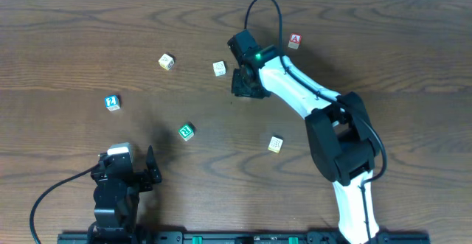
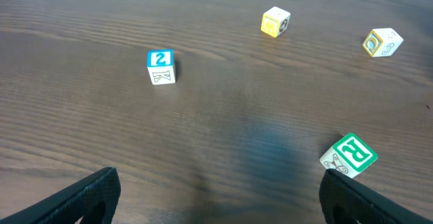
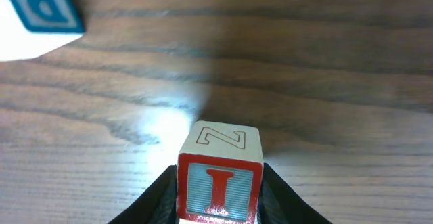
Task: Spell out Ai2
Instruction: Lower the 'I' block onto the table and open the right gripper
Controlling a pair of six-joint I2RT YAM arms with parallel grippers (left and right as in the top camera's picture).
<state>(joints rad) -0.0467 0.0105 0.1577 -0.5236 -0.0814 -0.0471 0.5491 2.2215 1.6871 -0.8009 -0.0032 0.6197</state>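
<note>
My right gripper is shut on the red "I" block, which fills the bottom of the right wrist view with a "Z" on its top face; the arm hides this block from overhead. The red "A" block lies at the back right. The blue "2" block lies at the left and also shows in the left wrist view. My left gripper is open and empty near the front left.
A green block lies at centre left and shows beside the left gripper's right finger. A yellow block, a white block and a pale block lie scattered. A blue-lettered block sits at the right wrist view's top left.
</note>
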